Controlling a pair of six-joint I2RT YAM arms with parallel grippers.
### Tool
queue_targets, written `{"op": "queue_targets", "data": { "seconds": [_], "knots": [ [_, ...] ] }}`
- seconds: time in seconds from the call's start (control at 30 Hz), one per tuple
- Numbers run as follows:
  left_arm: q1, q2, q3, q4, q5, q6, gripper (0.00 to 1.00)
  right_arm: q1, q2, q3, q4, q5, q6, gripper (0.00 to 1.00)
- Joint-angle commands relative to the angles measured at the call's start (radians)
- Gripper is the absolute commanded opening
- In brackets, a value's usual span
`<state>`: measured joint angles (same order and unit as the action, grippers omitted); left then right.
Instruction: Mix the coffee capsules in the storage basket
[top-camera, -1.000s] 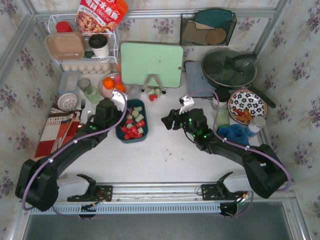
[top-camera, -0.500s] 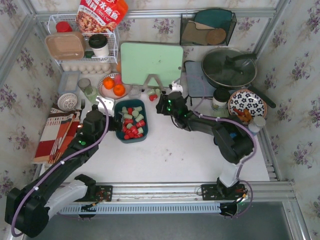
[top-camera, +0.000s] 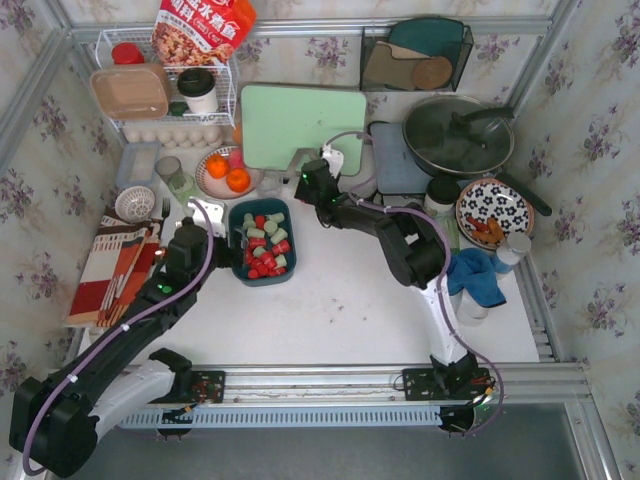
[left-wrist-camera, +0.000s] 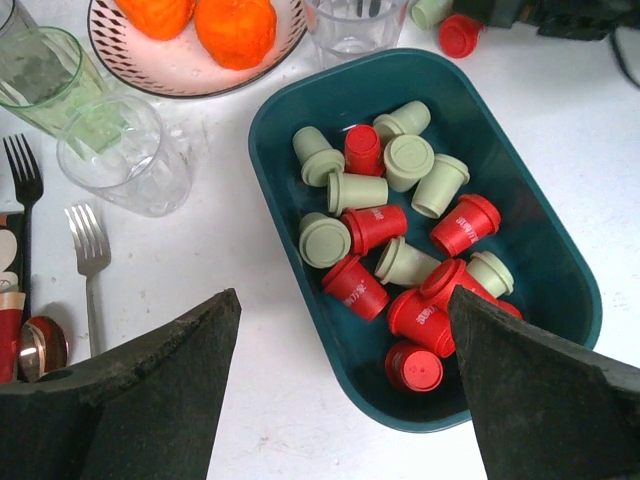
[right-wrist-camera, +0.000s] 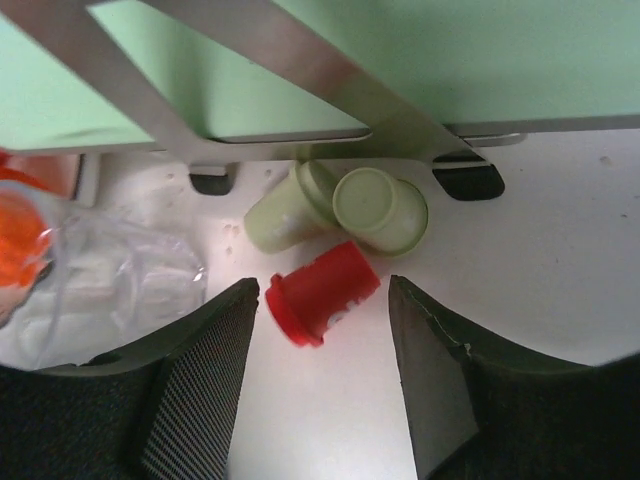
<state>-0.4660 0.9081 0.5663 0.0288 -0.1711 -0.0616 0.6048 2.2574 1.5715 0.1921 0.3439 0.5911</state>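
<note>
The dark teal storage basket (top-camera: 263, 240) holds several red and mint green coffee capsules (left-wrist-camera: 375, 228) lying jumbled together. My left gripper (top-camera: 203, 226) hovers open just left of the basket (left-wrist-camera: 560, 290); in its wrist view (left-wrist-camera: 342, 293) the fingers frame the basket's near corner without touching it. My right gripper (top-camera: 306, 182) reaches to the foot of the cutting board stand. There it stands open (right-wrist-camera: 322, 290) around a loose red capsule (right-wrist-camera: 335, 285) lying on its side, with a gap on each side. Two green capsules (right-wrist-camera: 290, 210) lie just beyond it.
A green cutting board (top-camera: 303, 127) on a metal stand rises right behind the right gripper. A plate of oranges (top-camera: 225, 172), glasses (left-wrist-camera: 125, 155) and forks (left-wrist-camera: 90, 250) sit left of the basket. A pan (top-camera: 458, 135), a patterned plate (top-camera: 495, 210) and a blue cloth (top-camera: 478, 270) lie to the right.
The right arm has stretched from mid-table forward and left to the cutting board stand. The left gripper drew back from the basket and opened wider, then held still.
</note>
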Motion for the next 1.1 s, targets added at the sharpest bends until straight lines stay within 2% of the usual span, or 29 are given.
{"op": "queue_targets", "data": {
  "seconds": [0.0, 0.2, 0.47, 0.57, 0.77, 0.9, 1.07],
  "knots": [
    [0.000, 0.004, 0.024, -0.006, 0.005, -0.031, 0.87, -0.001, 0.093, 0.138, -0.155, 0.076, -0.024, 0.63],
    [0.000, -0.008, 0.024, -0.010, 0.007, -0.043, 0.87, -0.002, 0.170, 0.272, -0.321, 0.112, -0.006, 0.62],
    [0.000, -0.004, 0.031, -0.022, 0.004, -0.047, 0.87, -0.002, 0.151, 0.237, -0.359, 0.102, -0.001, 0.52],
    [0.000, -0.003, 0.032, -0.023, 0.000, -0.048, 0.87, -0.002, 0.099, 0.166, -0.313, 0.104, -0.015, 0.42],
    [0.000, 0.001, 0.033, -0.023, 0.005, -0.047, 0.87, -0.002, -0.025, 0.027, -0.222, 0.074, -0.079, 0.31],
    [0.000, 0.006, 0.027, 0.000, 0.050, -0.033, 0.87, -0.001, -0.181, -0.139, -0.086, -0.024, -0.176, 0.28],
    [0.000, 0.039, 0.005, 0.082, 0.174, -0.037, 0.87, 0.000, -0.419, -0.458, 0.156, -0.173, -0.272, 0.27]
  ]
}}
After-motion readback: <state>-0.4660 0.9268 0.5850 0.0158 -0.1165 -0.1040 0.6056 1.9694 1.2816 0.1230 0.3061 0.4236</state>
